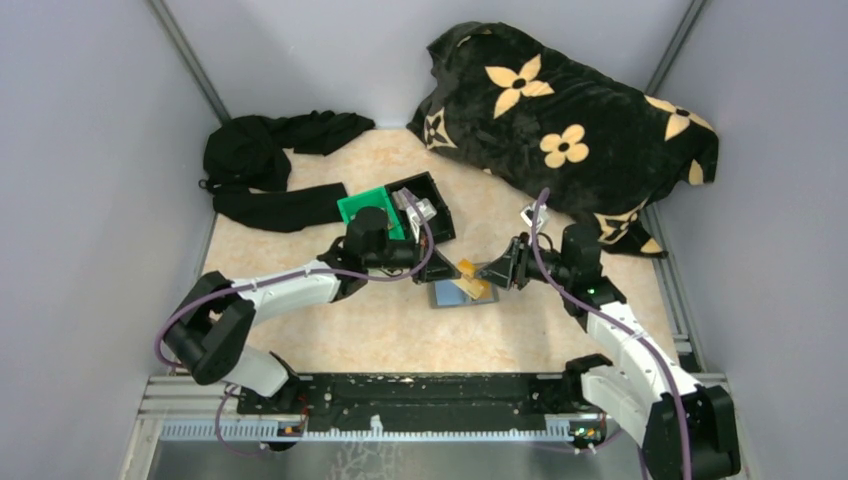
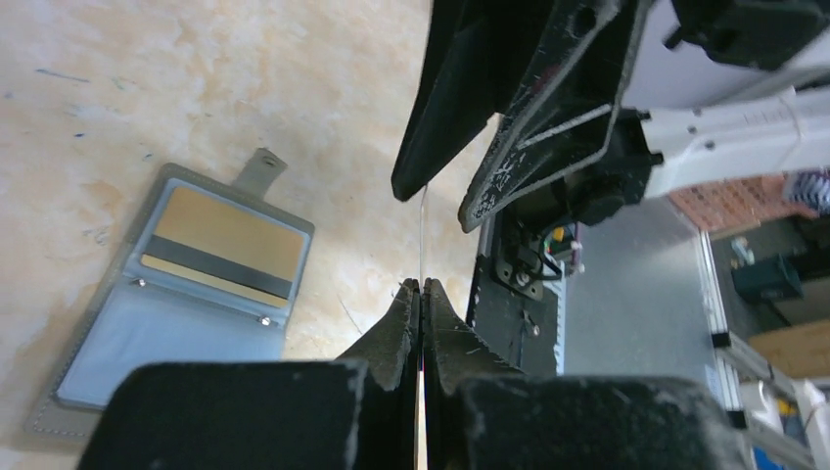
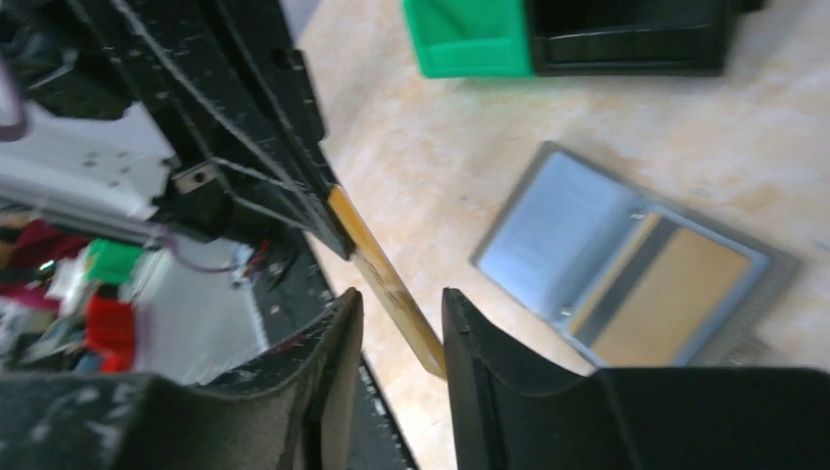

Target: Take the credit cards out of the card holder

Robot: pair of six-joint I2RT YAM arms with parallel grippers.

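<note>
One golden card [image 3: 384, 279] sits clamped in left pincer [image 2: 422, 287]; right pincer [image 3: 401, 305] gapes around it; advisable: draw it clear without closing.

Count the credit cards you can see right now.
2. One golden card is clamped edge-on in the left gripper; one tan card lies in the open card holder. Others may be hidden behind it.

The right gripper [image 3: 401, 305] has its fingers apart, with a gold card [image 3: 380, 276] edge-on between them. The left gripper [image 3: 328, 211] pinches the card's far end. To the right lies the open card holder [image 3: 573, 240], holding a tan card [image 3: 675, 308]. Beyond it are a green bin [image 3: 465, 39] and a black bin [image 3: 626, 34].
</note>
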